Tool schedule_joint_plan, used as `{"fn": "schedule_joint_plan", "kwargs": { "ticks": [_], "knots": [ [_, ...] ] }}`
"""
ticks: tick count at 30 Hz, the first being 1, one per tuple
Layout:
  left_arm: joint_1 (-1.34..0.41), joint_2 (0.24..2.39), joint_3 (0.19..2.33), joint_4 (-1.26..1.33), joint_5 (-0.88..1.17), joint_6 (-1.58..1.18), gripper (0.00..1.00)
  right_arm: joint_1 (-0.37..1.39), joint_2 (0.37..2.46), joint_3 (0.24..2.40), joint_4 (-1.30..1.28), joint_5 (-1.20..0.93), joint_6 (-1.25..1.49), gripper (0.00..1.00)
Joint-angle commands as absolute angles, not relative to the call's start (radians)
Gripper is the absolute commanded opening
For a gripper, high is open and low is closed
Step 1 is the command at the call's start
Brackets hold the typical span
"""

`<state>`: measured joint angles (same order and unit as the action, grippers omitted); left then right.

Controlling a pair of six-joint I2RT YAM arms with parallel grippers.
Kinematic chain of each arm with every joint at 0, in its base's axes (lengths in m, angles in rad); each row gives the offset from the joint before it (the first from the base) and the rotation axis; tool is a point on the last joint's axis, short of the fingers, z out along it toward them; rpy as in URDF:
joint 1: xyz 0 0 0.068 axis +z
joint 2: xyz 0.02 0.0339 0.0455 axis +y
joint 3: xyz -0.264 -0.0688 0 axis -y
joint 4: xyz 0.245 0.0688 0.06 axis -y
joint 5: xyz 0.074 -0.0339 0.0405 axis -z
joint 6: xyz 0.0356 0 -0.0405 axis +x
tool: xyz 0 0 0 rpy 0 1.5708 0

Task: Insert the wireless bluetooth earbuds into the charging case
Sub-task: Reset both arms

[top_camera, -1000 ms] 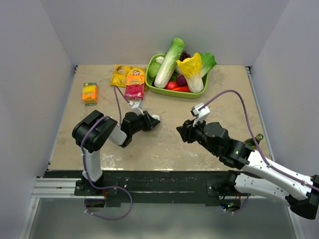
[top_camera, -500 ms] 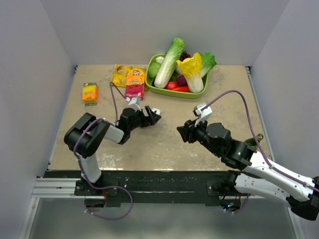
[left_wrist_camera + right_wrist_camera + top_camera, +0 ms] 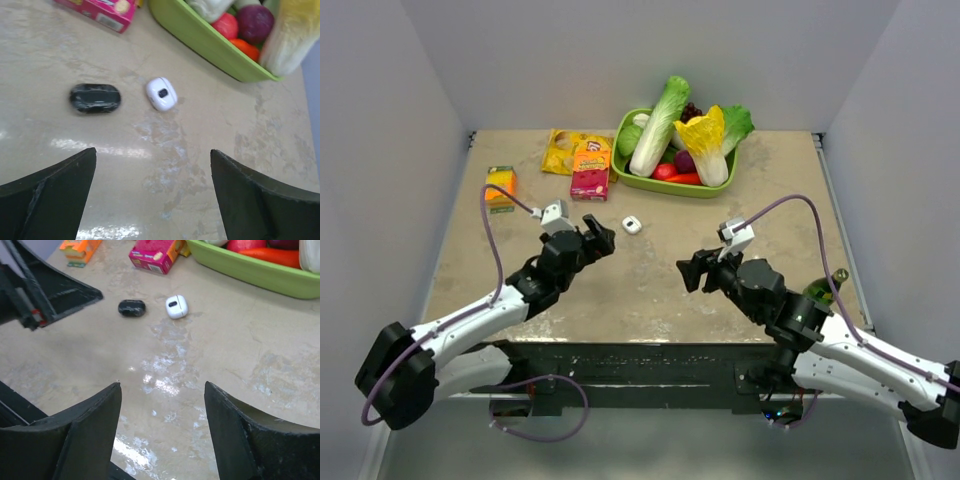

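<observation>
Pale grey walls (image 3: 420, 100) closed in a beige, marbled table (image 3: 650, 300) whose top shone in patches under the light. At its far edge sat a green plastic tray (image 3: 660, 187), heaped with long leafy cabbages (image 3: 658, 125) and smaller red and purple vegetables. By the tray's left end lay a pink box (image 3: 590, 180), with a crinkled yellow packet (image 3: 560, 150) behind it and an orange box (image 3: 500, 186) further left. The left gripper (image 3: 152, 155) and the right gripper (image 3: 162, 386) both faced the middle of the table, each with its black fingers spread apart and nothing between them. Ahead of the left gripper lay a small glossy black oval thing (image 3: 95, 98). Just beside it, not touching, sat the case (image 3: 632, 225). It was white, smooth and rounded, looked shut, and rested on bare table near the pink box, clear of both grippers.
</observation>
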<state>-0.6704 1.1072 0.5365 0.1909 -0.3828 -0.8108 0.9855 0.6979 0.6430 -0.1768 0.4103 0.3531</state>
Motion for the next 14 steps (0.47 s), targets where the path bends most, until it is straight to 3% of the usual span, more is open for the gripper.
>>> {"fn": "schedule_joint_plan", "kwargs": {
  "ticks": [1,7,13,14],
  "knots": [
    [-0.69,1.065,0.613,-0.221,-0.678,-1.048,1.0,0.983,0.706,0.606,-0.09,0.546,0.452,0.72],
    [-0.692,1.126,0.727,-0.39,-0.591,-0.967,1.0,0.985,0.727,0.612,-0.098,0.6,0.474,0.85],
    [-0.69,0.895,0.477,-0.048,-0.379,-0.763,1.0,0.985,0.755,0.63,-0.146,0.635,0.486,0.93],
    [-0.689,0.852,0.448,0.024,-0.367,-0.749,1.0,0.983,0.761,0.634,-0.156,0.652,0.523,0.98]
  ]
}}
